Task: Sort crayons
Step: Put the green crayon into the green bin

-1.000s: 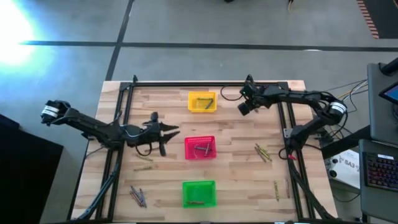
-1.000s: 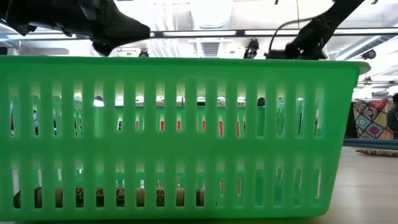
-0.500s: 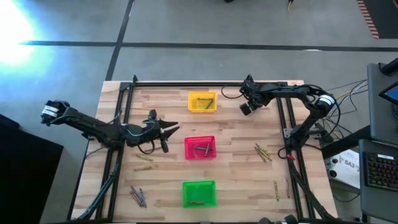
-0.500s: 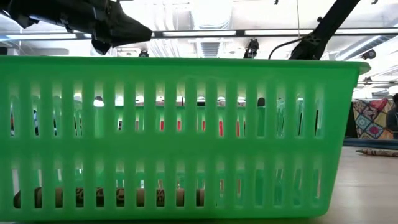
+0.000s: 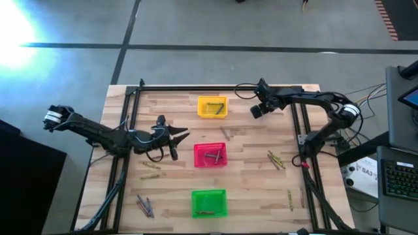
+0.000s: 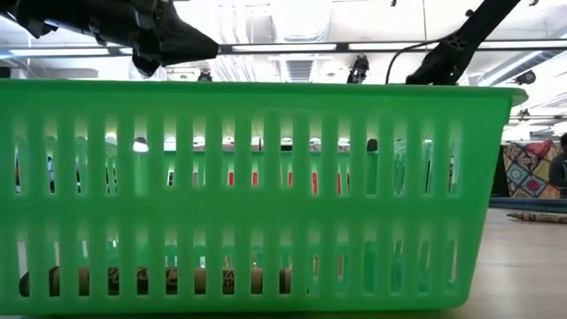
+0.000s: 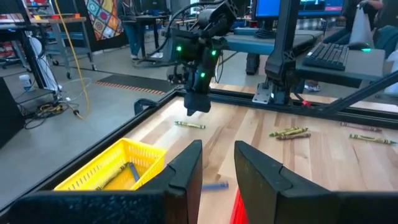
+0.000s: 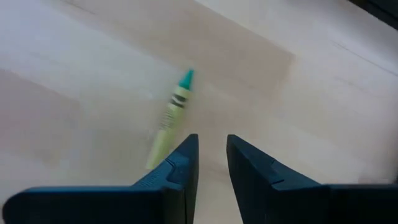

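Now the right gripper point(image 8: 212, 163), jaws a narrow gap apart and empty, hovers over a crayon point(image 8: 170, 118); left gripper point(image 7: 217, 168) likewise, by the red basket point(image 5: 210, 155).

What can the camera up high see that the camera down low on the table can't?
Only the high view shows the yellow basket, the red basket, loose crayons scattered on the wooden table, and both whole arms, with the left gripper and right gripper. Only the low view shows the room's ceiling lights behind. Both show the green basket, which fills the low view, with a crayon lying inside.
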Robot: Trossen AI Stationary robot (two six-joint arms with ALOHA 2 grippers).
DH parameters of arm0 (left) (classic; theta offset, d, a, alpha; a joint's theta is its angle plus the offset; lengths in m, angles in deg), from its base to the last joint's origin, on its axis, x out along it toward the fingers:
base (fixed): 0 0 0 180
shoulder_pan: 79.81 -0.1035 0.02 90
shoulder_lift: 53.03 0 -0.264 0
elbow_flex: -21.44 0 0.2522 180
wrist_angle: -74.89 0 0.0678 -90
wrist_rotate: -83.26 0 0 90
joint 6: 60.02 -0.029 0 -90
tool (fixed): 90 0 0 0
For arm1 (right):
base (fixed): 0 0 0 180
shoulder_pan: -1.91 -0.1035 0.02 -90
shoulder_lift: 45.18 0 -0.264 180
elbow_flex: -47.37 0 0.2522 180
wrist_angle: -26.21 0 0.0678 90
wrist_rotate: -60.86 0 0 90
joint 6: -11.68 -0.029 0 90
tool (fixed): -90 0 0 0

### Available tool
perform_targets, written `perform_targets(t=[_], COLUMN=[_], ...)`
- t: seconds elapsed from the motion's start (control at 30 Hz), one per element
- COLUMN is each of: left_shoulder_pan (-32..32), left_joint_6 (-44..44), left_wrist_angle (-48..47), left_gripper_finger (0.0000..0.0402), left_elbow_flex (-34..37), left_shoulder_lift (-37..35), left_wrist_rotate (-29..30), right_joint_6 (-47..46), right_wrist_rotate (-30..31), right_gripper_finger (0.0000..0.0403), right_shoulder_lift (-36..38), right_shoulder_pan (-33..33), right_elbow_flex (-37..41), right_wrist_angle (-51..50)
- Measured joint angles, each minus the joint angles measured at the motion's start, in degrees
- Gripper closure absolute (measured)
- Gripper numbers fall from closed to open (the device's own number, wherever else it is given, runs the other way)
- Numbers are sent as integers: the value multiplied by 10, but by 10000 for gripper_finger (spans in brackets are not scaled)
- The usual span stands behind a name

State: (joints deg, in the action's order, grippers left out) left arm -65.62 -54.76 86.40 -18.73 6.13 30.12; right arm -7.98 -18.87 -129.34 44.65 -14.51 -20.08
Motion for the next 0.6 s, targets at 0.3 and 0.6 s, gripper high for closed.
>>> perform_targets(t=[0.3,0.6], left_shoulder_pan=[0,0], left_joint_6=[0,2], left_wrist_angle=[-5,-14], left_gripper_finger=[324,324], left_elbow_flex=[-7,-8], left_shoulder_lift=[0,0], left_wrist_rotate=[0,0], right_joint_6=[-14,-14], right_wrist_rotate=[-9,-6], right_gripper_finger=[325,325], right_shoulder_lift=[-17,-62], right_shoulder_pan=[-49,-50], right_elbow_flex=[0,-2], right_wrist_angle=[26,43])
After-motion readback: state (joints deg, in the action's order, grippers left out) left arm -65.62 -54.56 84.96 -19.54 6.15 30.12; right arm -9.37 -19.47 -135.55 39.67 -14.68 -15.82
